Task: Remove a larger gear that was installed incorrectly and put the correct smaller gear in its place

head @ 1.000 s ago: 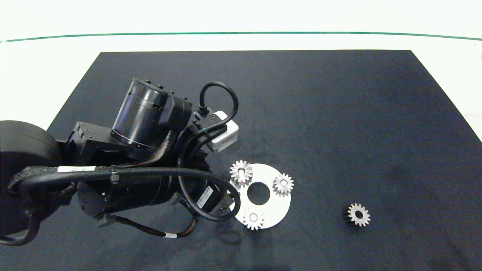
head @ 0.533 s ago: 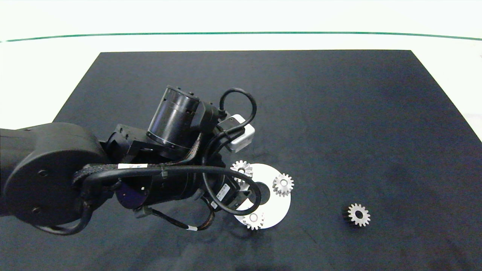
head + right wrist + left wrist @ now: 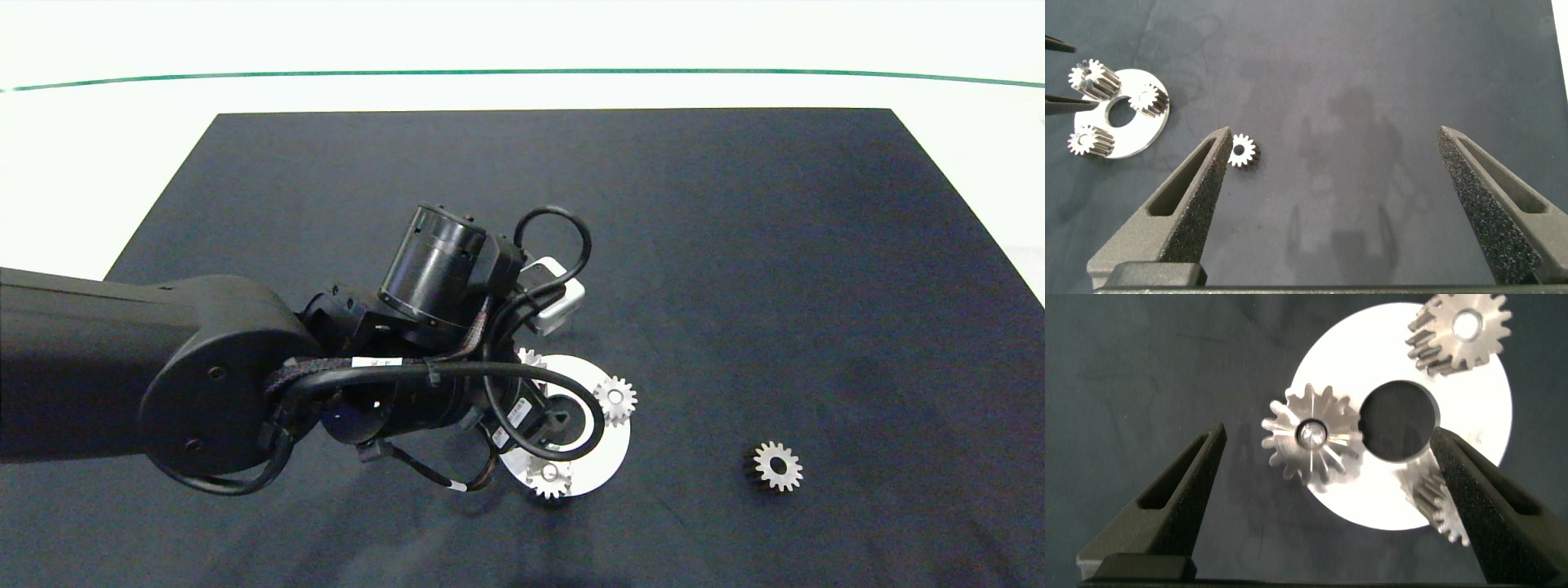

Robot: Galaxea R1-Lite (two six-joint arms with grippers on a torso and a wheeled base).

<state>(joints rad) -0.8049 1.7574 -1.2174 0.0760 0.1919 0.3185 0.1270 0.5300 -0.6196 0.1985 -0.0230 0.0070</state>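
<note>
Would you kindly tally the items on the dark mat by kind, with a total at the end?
Larger gear, star-toothed, on the disc: 1
Small blunt-toothed gears on the disc: 2
Smaller gear loose on the mat: 1
White disc with a centre hole: 1
Total: 5

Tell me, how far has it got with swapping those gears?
Nothing is swapped yet. The larger gear still sits on the white disc. The left gripper hangs open around it, ready to grasp. Still left: lifting it off and fitting the smaller gear, loose on the mat. The right gripper waits, open.
</note>
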